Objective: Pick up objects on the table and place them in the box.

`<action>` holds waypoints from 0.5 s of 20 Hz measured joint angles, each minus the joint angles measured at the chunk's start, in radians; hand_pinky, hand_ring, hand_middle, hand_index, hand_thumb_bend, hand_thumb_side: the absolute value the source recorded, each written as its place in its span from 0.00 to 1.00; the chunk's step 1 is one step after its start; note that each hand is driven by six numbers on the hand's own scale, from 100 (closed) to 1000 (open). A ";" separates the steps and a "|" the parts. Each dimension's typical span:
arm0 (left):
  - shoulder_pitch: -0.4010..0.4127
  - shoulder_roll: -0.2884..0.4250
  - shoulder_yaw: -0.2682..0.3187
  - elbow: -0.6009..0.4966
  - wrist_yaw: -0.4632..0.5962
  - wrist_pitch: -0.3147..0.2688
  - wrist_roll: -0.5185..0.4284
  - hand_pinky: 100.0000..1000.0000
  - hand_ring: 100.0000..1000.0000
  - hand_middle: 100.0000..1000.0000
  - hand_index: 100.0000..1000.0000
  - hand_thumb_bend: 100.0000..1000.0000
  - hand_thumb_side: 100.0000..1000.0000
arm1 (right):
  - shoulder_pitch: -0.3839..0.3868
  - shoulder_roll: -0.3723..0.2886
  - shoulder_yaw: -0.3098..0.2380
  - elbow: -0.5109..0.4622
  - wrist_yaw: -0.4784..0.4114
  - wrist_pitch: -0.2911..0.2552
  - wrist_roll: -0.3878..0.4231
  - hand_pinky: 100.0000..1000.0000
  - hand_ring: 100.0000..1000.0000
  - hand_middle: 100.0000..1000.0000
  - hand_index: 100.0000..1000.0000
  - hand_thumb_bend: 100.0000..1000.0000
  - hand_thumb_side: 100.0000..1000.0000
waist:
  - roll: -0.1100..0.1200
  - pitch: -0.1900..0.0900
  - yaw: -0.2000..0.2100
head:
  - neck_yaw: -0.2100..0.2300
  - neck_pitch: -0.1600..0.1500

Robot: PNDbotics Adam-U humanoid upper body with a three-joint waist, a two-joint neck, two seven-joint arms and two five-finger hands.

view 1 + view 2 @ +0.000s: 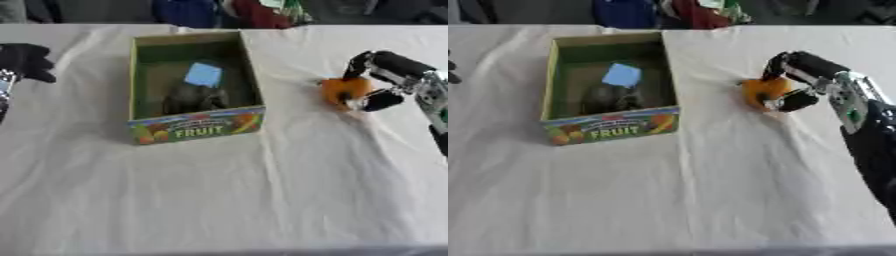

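Gripping an orange round object (763, 92) with my right hand (798, 82), fingers and thumb curled round it, to the right of the box (194, 127) and apart from it. The object sits at or just above the white cloth on the table (262, 190); I cannot tell if it is lifted. The box is open-topped, green inside, with "FRUIT" printed on its near wall. Inside it I see a light blue square thing (203, 74) toward the far side and a dark greyish lump (194, 99) just nearer than that; can't make out what either is. My left hand (24, 60) shows at the edge of the view, left of the box, well apart from it, dark; I cannot tell how its fingers stand.
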 measured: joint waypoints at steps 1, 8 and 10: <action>0.000 0.000 0.000 0.000 0.000 0.000 0.000 0.61 0.49 0.50 0.69 0.22 0.96 | 0.000 0.000 -0.003 -0.003 -0.010 0.002 -0.016 0.55 0.33 0.26 0.38 0.00 0.09 | 0.000 0.000 0.000 | 0.000 0.000; 0.001 0.000 0.000 0.000 0.000 0.000 0.000 0.61 0.49 0.50 0.69 0.21 0.96 | -0.017 -0.005 0.015 -0.050 -0.103 -0.019 -0.113 0.53 0.32 0.24 0.36 0.00 0.00 | -0.001 -0.001 -0.001 | 0.000 0.000; 0.002 0.000 0.000 0.000 0.000 0.000 0.000 0.61 0.49 0.50 0.69 0.22 0.97 | -0.039 -0.009 0.024 -0.070 -0.130 -0.026 -0.121 0.53 0.32 0.24 0.36 0.00 0.00 | -0.003 -0.004 -0.001 | -0.002 0.000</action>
